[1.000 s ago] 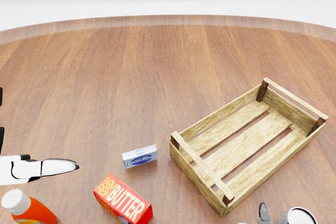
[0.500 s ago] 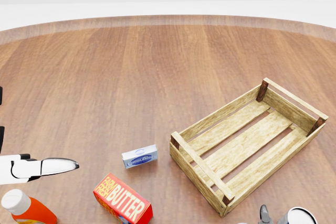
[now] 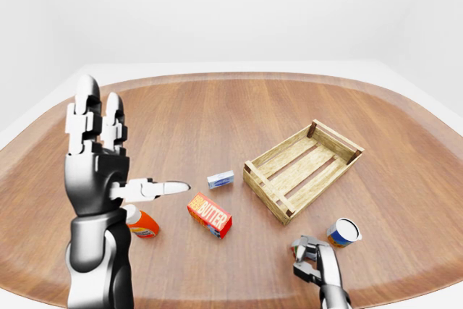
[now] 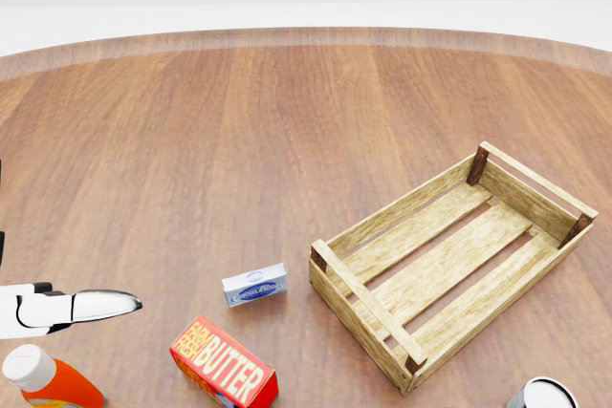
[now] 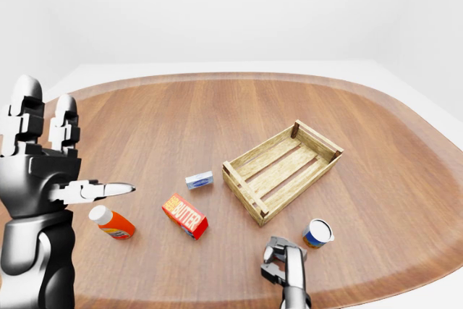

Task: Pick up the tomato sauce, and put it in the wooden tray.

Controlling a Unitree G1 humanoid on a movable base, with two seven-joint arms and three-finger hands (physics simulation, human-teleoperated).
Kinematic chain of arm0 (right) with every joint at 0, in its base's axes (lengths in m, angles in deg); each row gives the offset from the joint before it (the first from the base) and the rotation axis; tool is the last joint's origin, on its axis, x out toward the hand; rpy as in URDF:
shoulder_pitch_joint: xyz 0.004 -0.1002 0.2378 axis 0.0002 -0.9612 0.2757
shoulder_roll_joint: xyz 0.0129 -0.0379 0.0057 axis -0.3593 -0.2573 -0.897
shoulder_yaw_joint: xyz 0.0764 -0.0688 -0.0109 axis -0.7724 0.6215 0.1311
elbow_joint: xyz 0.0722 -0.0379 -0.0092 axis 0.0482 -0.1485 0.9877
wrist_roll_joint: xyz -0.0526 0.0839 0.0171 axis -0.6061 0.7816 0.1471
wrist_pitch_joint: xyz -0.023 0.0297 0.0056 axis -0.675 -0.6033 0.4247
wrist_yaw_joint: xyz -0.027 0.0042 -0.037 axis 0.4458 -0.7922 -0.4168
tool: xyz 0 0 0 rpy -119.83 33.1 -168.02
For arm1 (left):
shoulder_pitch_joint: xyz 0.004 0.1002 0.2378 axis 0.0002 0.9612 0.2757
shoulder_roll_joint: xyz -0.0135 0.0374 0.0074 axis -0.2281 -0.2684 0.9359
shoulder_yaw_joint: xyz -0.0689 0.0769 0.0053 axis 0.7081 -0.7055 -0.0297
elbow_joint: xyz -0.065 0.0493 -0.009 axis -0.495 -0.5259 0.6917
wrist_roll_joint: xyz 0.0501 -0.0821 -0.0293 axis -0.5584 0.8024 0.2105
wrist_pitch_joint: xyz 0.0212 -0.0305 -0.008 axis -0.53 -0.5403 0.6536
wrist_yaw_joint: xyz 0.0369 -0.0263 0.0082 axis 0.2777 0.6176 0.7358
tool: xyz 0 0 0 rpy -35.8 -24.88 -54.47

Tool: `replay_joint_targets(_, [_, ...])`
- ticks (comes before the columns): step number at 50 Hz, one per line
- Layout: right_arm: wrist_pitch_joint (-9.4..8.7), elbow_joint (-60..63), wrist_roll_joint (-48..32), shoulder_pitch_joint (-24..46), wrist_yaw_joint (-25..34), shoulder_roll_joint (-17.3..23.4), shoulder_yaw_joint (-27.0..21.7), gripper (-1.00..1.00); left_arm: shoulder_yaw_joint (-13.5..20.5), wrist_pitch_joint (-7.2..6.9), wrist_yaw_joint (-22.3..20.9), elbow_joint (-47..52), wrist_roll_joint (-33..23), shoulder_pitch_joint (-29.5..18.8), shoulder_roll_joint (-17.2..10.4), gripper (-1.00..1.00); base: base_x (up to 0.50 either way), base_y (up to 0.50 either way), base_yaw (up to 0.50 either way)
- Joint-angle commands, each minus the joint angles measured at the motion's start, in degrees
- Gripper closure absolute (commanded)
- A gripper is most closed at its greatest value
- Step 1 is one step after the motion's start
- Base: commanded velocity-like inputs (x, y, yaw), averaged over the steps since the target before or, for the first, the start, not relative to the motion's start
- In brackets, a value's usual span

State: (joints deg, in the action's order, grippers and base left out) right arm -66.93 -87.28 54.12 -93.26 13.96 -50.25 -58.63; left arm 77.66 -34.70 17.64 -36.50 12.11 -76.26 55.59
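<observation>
One wooden tray [image 3: 304, 170], one butter box [image 3: 210, 216], one orange bottle [image 5: 113, 224], one small blue-white box [image 3: 221, 179], one can [image 5: 317, 233], two hands.

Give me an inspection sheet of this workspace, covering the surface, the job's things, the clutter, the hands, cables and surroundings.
Surface: rounded wooden table, no spills seen.
Job's things: tomato sauce bottle lying on its side with its white cap toward the view's left; wooden tray empty.
Clutter: butter box between bottle and tray; small blue-and-white box above it in the view; can below the tray.
Hands: left hand raised above the bottle, fingers spread, holding nothing; right hand low at the bottom edge, beside the can, fingers curled, holding nothing.
Cables: nothing seen.
Surroundings: plain white walls, nothing else seen.
</observation>
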Motion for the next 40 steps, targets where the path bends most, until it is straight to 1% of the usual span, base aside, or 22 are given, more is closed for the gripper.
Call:
replay_joint_targets(1, [-0.01,2.2,-1.2,-0.7,-0.1,0.1,0.2,1.0,-0.1,0.0,0.0,-0.1,-0.1,0.1,0.1,-1.0,0.0,0.0,0.0])
replay_joint_targets(12, [-0.15,6.1,-1.5,-2.4,0.1,0.1,1.0,1.0,0.0,0.0,0.1,-0.3,0.0,-0.4,0.0,-1.0,0.0,0.0,0.0])
replay_joint_targets(18, [-2.81,12.0,-1.7,-4.8,0.1,0.4,2.6,1.0,0.2,0.0,0.3,0.1,0.3,-0.4,-0.1,-1.0,0.0,0.0,0.0])
replay_joint_targets(24, [-6.1,19.4,-1.5,-7.5,-0.3,1.3,4.9,1.0,0.1,0.0,0.4,-0.6,0.3,-0.7,-0.2,-1.0,0.0,0.0,0.0])
replay_joint_targets(25, [-6.58,20.5,-1.5,-8.0,-0.5,1.5,5.4,1.0,0.1,0.0,0.4,-0.5,0.3,-0.6,-0.2,-1.0,0.0,0.0,0.0])
replay_joint_targets(26, [-7.55,22.8,-1.4,-8.9,-0.6,1.8,6.1,1.0,0.2,0.0,0.4,-0.3,0.4,-0.5,-0.2,-1.0,0.0,0.0,0.0])
replay_joint_targets(31, [-9.12,28.0,-0.6,-11.5,-2.1,3.8,8.9,1.0,0.3,0.0,0.3,-0.1,0.5,-0.4,-0.2,-1.0,0.0,0.0,0.0])
replay_joint_targets(32, [-9.93,30.2,-0.6,-12.6,-2.5,4.3,9.8,1.0,0.3,0.0,0.4,-0.3,0.5,-0.6,-0.2,-1.0,0.0,0.0,0.0])
replay_joint_targets(40, [-10.01,37.6,0.9,-15.2,-6.1,8.6,14.3,1.0,0.6,0.0,0.3,0.2,0.9,-0.6,-0.3,-1.0,0.0,0.0,0.0])
